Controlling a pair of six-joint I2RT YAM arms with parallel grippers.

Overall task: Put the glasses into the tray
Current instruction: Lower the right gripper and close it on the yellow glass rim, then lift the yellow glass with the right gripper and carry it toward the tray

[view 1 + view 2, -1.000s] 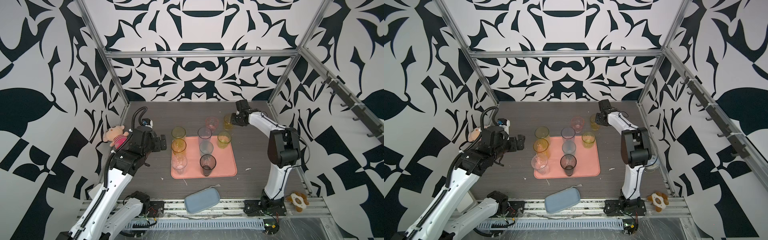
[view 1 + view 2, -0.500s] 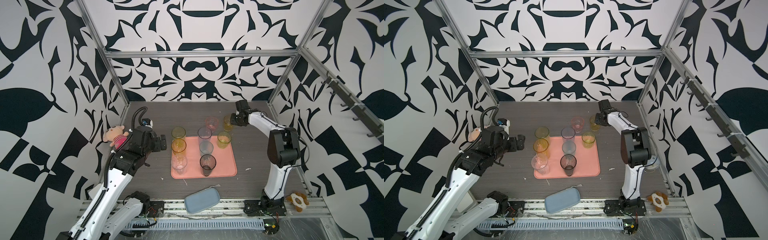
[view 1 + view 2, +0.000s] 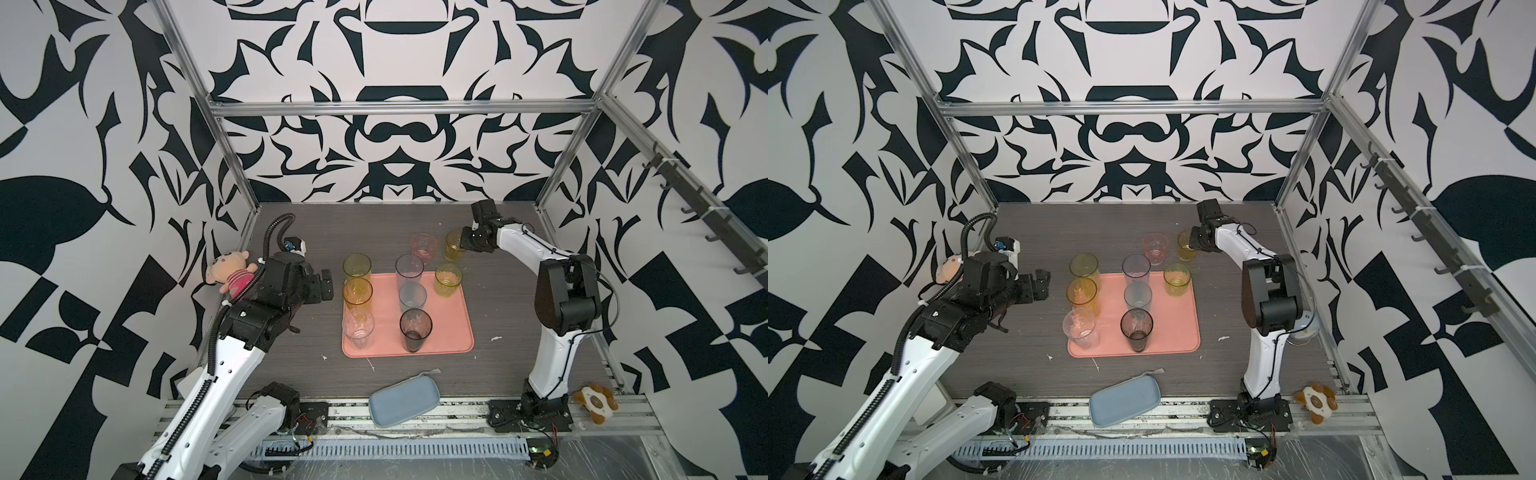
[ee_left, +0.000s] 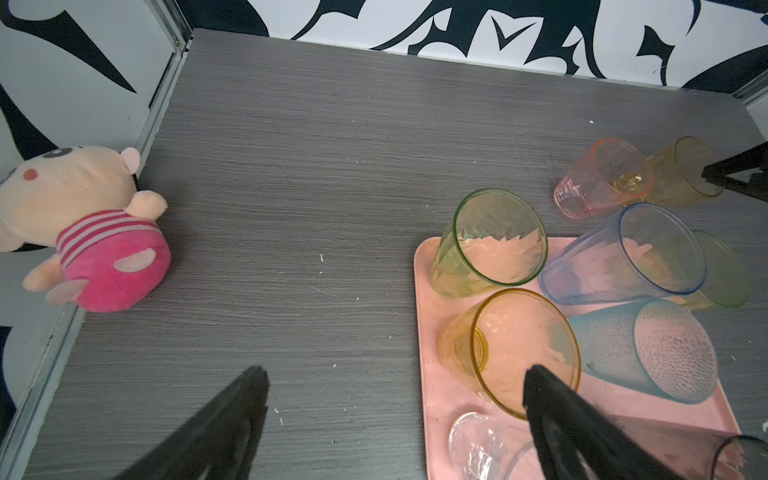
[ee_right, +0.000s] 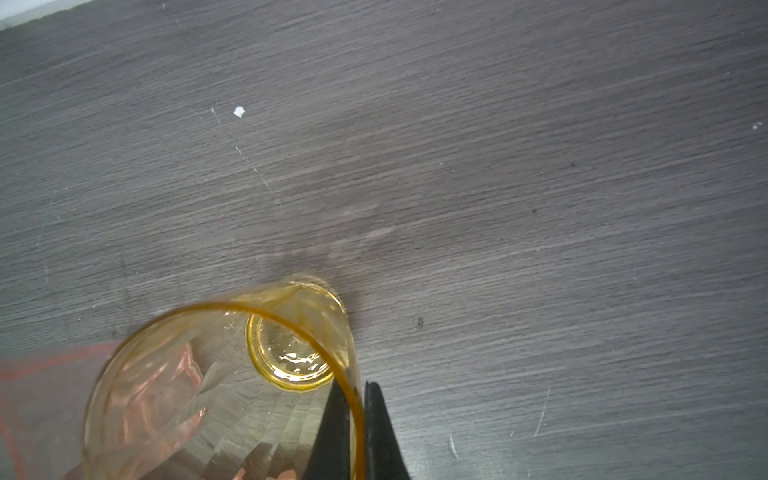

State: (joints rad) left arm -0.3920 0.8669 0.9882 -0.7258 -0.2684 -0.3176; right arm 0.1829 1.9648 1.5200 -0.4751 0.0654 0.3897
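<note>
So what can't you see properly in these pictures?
Right wrist view: the yellow glass runs off the bottom edge; so do the fingers pinching its rim.
Left wrist view: the clear glass is cut by the bottom edge, the grey glass by the corner.
In a top view: the plush toy is mostly behind the left arm.

Grey tbl: pink tray, blue-grey dish at front edge, plush, pink glass.

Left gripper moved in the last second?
No. The left gripper is in the same spot, open, just left of the tray.
</note>
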